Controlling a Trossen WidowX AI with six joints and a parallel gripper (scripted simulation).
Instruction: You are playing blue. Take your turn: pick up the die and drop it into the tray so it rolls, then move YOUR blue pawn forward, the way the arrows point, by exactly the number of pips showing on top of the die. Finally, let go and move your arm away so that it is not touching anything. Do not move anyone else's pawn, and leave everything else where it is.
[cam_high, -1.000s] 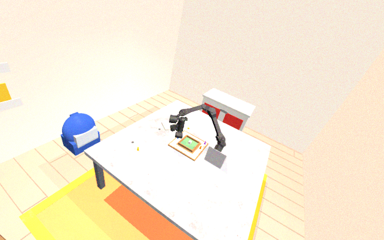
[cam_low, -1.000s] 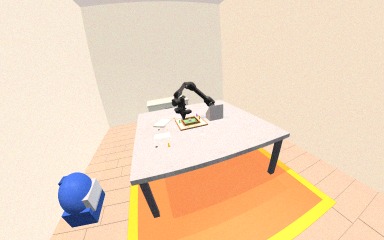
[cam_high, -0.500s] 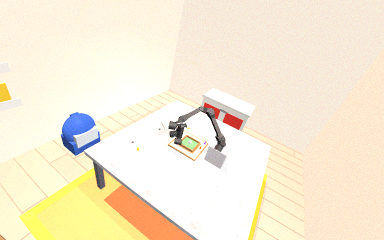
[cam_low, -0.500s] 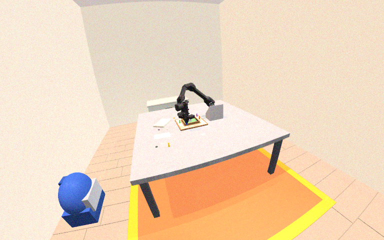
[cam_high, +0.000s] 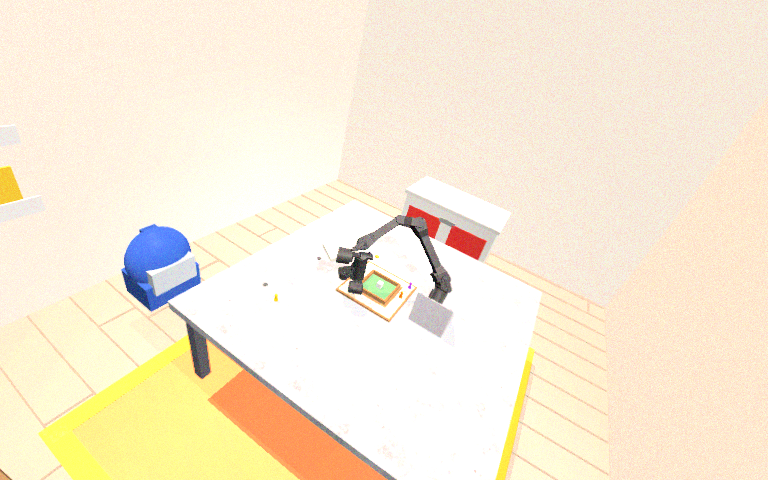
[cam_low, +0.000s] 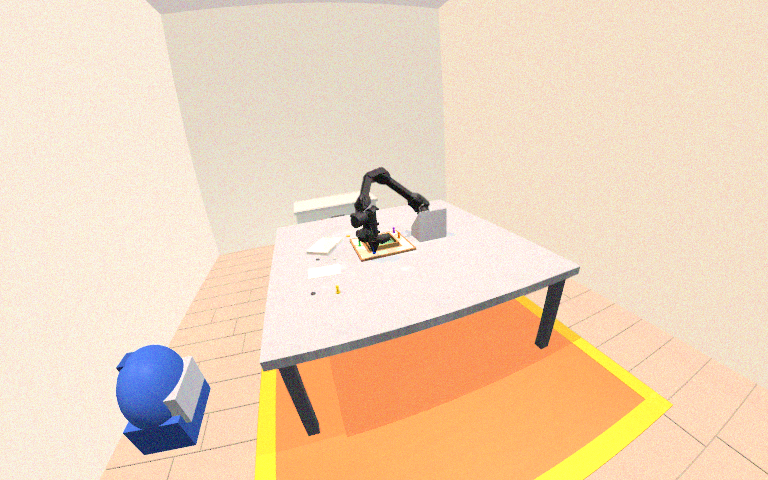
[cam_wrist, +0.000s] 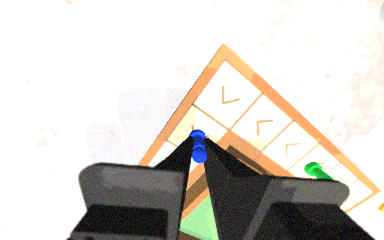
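While the dark parallel-jaw gripper (cam_wrist: 199, 145) is clamped on the small blue peg-shaped pawn (cam_wrist: 198, 146), it holds it over the square next to a corner square of the orange-framed game board (cam_wrist: 260, 86), toward the white table's (cam_high: 317, 362) far edge; the white die (cam_high: 379, 284) lies in the green tray (cam_high: 370, 281).

Matt dark grey plastic on the hand (cam_wrist: 199, 148), smooth and without shine. Glossy blue plastic on the pawn (cam_wrist: 198, 146) pinched between the fingers, with a small highlight on top. Pale, wood-like frame around the board (cam_wrist: 210, 75), cream squares inside with a flat paper-like finish. Smooth matt green lining in the tray (cam_high: 378, 286). White, faintly mottled, stone-like top on the table (cam_high: 317, 345), dull grey edge. Light wooden planks on the floor (cam_low: 226, 305). Flat orange and yellow cloth-like rug (cam_low: 470, 390).
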